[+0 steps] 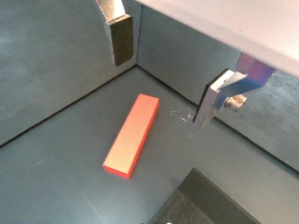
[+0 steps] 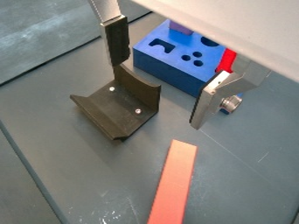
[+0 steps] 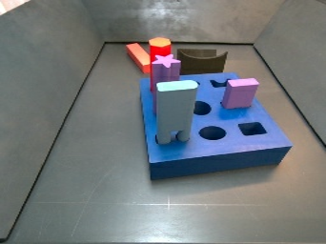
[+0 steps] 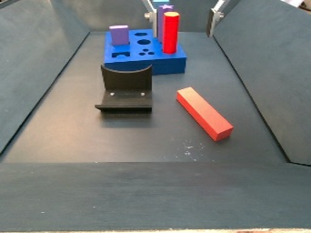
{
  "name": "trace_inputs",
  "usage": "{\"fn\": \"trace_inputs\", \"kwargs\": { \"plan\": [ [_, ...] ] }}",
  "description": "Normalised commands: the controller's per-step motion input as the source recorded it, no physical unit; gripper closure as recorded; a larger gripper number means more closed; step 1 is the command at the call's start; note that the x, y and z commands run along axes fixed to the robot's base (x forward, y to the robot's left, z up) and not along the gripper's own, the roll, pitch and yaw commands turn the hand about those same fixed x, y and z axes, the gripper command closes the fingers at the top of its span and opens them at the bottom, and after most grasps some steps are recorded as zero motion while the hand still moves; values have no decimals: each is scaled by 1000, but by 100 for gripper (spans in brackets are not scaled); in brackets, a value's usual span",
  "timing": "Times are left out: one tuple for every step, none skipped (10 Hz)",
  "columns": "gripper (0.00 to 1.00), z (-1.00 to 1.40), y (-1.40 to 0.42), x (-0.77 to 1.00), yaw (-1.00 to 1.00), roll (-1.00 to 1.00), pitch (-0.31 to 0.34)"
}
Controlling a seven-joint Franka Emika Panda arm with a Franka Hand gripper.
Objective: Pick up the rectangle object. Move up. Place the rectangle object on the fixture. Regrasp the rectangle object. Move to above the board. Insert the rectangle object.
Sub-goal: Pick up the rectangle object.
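The two-finger gripper (image 1: 163, 74) hangs empty, jaws apart, above the long salmon-red rectangular bar (image 1: 131, 135) lying flat, presumably readying a grasp.

The rectangle object (image 4: 205, 113) lies beside the fixture (image 4: 125, 88), apart.

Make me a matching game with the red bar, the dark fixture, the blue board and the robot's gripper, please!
Things:
1. rectangle object
2. fixture
3. board
4. gripper

Places or states:
A. has pegs standing in it
B. open, up in the air, holding nothing
C. lying flat on the floor
D. dark, with a curved top, beside the bar

Pairs: 1-C, 2-D, 3-A, 4-B
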Motion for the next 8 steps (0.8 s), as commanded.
{"fn": "trace_inputs", "kwargs": {
  "plan": [
    [0,-691,0,-83,543,94,-154],
    [0,-794,0,-91,823,29,-193],
    [0,-880,-154,-149,874,96,-113],
    [0,-891,-283,-63,891,151,26],
    [0,-943,-360,-74,809,159,93],
    [0,-951,-391,-66,774,151,123],
    [0,-1000,-366,-74,711,116,80],
    [0,-1000,-43,0,446,0,0]
  ]
}}
